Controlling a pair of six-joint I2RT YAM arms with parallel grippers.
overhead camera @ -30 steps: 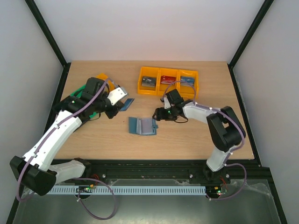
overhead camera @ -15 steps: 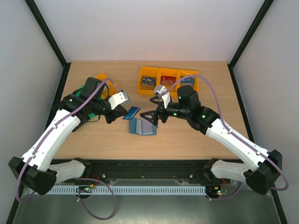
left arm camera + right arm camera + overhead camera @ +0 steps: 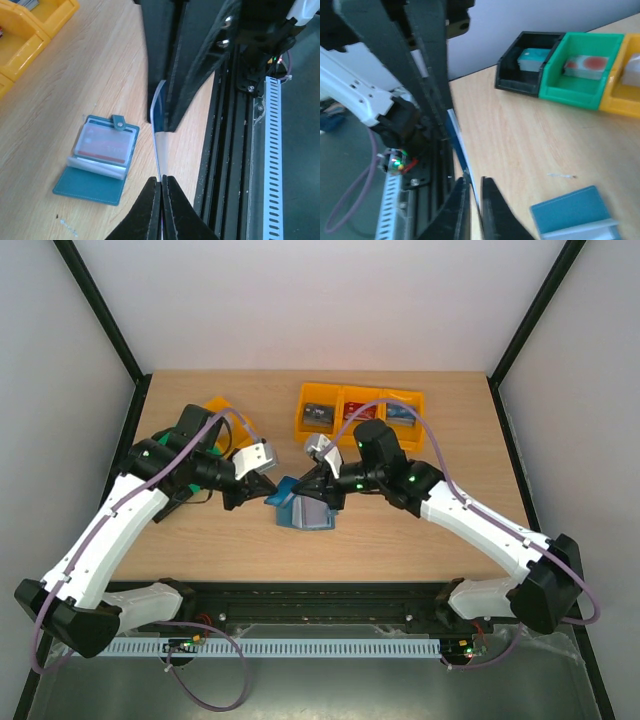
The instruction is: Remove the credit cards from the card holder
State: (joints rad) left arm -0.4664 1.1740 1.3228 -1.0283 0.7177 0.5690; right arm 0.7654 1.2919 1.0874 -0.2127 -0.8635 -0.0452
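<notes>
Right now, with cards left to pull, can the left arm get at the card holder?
Probably not yet: left gripper and right gripper both pinch the blue card; the open card holder lies uncovered beside them.

White arms (image 3: 110,530) with black joints and purple cables (image 3: 150,478).

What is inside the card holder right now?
The open card holder shows one pale card with a red stripe in its top clear sleeve. Any cards in the sleeves underneath are covered, so I cannot tell.
</notes>
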